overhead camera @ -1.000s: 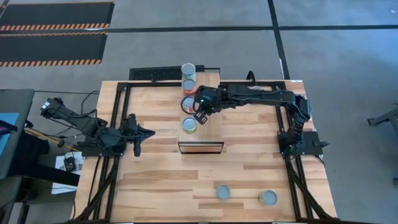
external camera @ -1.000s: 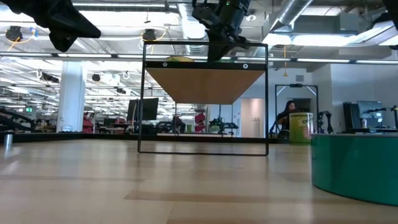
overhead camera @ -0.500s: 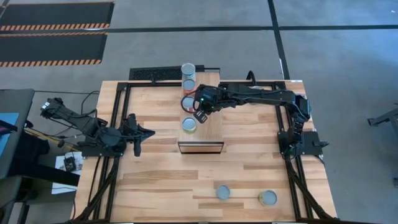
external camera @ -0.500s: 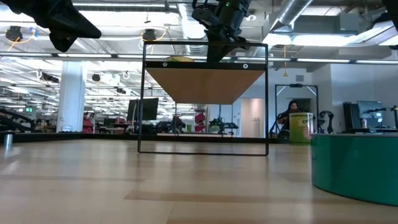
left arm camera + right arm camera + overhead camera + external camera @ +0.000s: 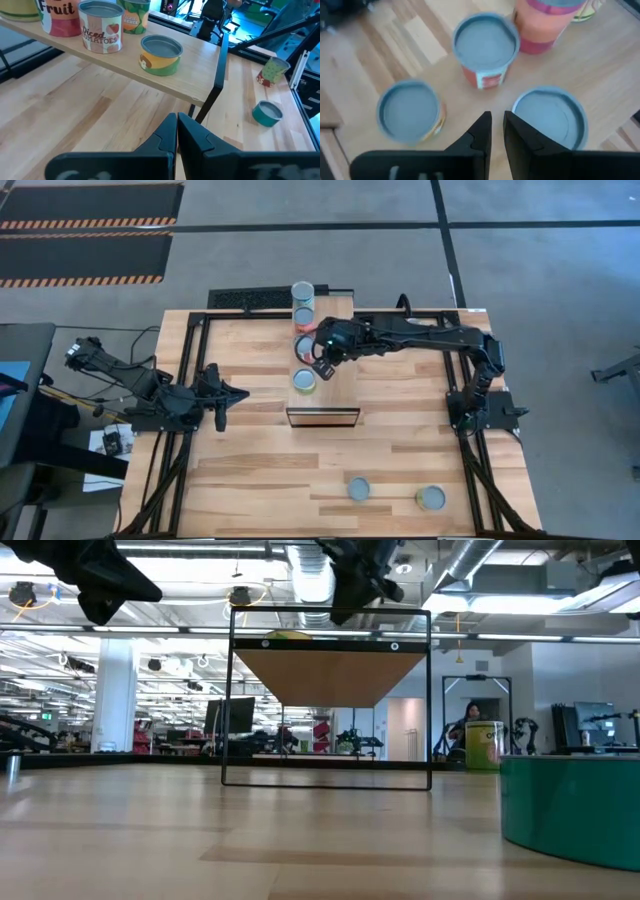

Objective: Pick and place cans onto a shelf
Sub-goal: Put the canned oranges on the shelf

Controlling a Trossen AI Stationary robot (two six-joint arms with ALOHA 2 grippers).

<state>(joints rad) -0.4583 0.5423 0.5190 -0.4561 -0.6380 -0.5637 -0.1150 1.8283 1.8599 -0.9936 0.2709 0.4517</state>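
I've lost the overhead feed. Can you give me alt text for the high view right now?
The right gripper hovers over the long light-wood shelf, beside a row of four short metal cans. The left gripper waits at the table's left side. Two more silver-topped cans stand on the slatted wooden table near its front edge.

The right arm stretches out across its side, its right gripper [image 5: 322, 364] empty with fingers nearly closed; the left gripper [image 5: 221, 397] is held above the table, fingers together, arm folded behind it
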